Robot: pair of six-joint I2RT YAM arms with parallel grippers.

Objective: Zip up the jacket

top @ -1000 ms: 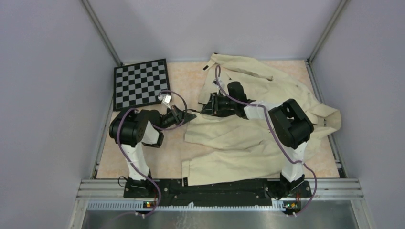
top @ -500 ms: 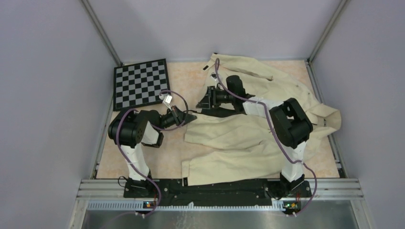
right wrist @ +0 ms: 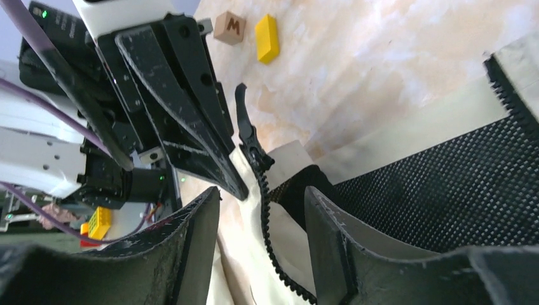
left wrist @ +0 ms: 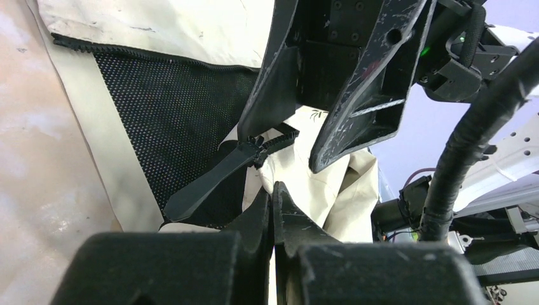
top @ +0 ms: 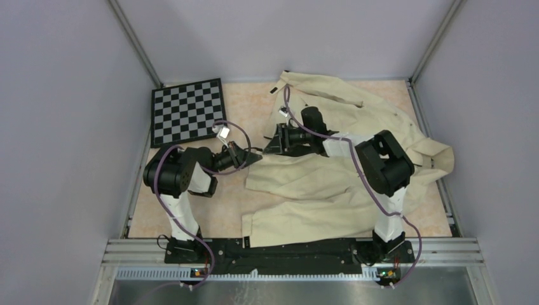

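The cream jacket (top: pixel 330 181) lies spread over the right half of the table, its front open and its black mesh lining (left wrist: pixel 171 108) showing. My left gripper (top: pixel 253 154) is shut on the jacket's cream edge (left wrist: pixel 299 190) just below the black zipper slider and its long pull tab (left wrist: pixel 210 179). My right gripper (top: pixel 271 140) faces it, open, with its fingers on either side of the loose zipper teeth (right wrist: pixel 266 219) and touching nothing. The pull tab (right wrist: pixel 245 130) sticks up just beyond the right fingertips (right wrist: pixel 210 200).
A black-and-white checkerboard (top: pixel 186 111) lies at the far left of the table. A wooden letter block (right wrist: pixel 229 27) and a yellow block (right wrist: pixel 267 38) lie on the bare table beyond the grippers. Grey walls close in the table on three sides.
My right gripper drew away towards the far side half a second ago, then came back close to the left gripper. The left gripper has kept its hold and place.
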